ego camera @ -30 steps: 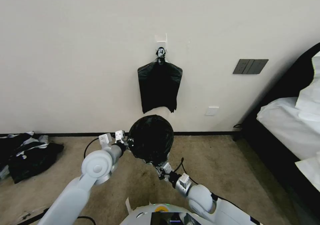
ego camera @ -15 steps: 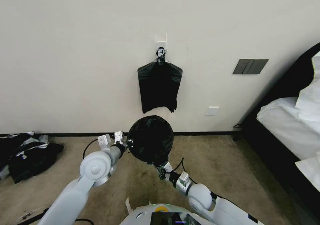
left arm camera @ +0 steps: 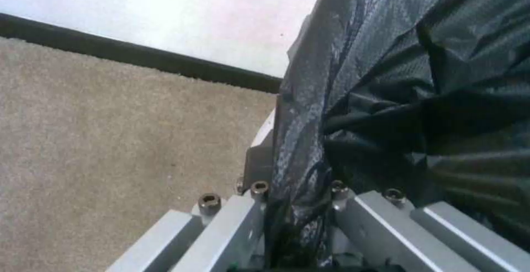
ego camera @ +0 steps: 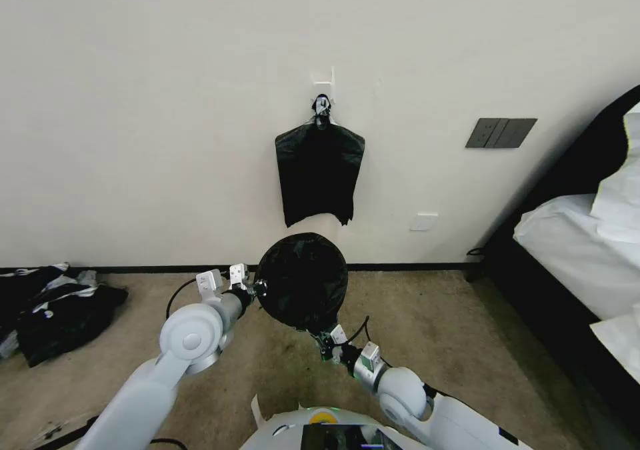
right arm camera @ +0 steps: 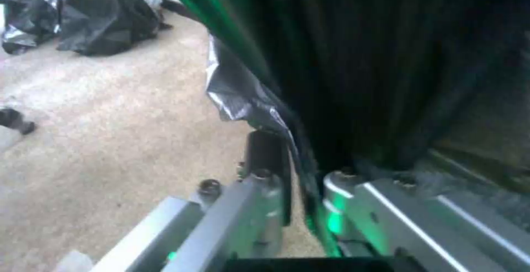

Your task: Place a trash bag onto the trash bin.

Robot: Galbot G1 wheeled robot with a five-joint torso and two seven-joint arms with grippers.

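ok, trash bag (ego camera: 302, 282) stretched over trash bin (left arm camera: 264, 129) by the wall; left gripper (ego camera: 259, 286) pinches its edge, right gripper (ego camera: 323, 342) is slightly opening at it. i judge the film thin, slippery, tear-prone, best held at the hem.

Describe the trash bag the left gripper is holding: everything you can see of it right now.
The trash bag is thin, glossy black film, creased, its mouth spread into a round opening before the wall. The left gripper pinches its rim on one side, the film running between the fingers; the right gripper is slightly opening at the near edge. A white strip beside the film may be the trash bin.
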